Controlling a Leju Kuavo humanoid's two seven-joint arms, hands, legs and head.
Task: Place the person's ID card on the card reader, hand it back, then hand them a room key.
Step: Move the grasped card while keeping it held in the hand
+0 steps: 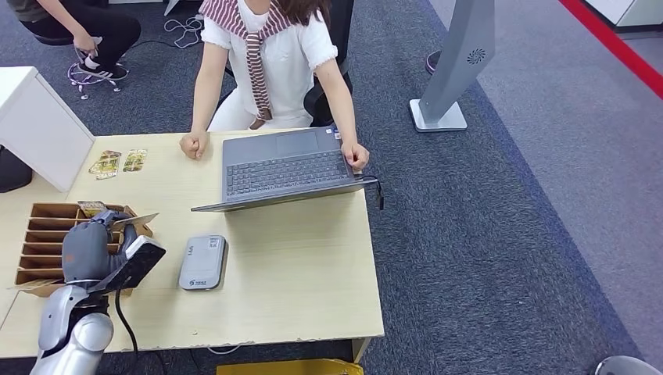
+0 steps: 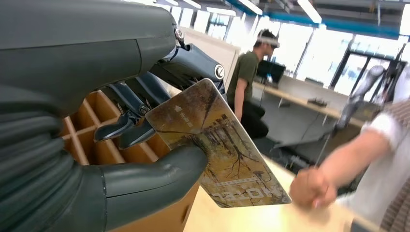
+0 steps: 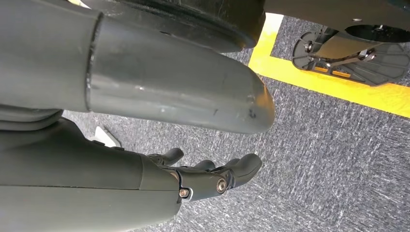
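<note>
Now | left hand [image 1: 92,244] fingers [image 2: 145,176] pinch room key [image 2: 220,150] over slotted wooden tray [image 1: 47,234] | right hand [image 3: 203,179] fingers spread, holding nothing

The head view is evenly and brightly lit from above, with only soft shadows cast under the laptop [image 1: 285,168] on the table [image 1: 297,266]. In the left wrist view, strong glare is seen from ceiling lights and windows, and the person's fist [image 2: 312,188] is blurred. The right wrist view is dimmer, with the carpet [image 3: 338,159] kept sharp
</note>
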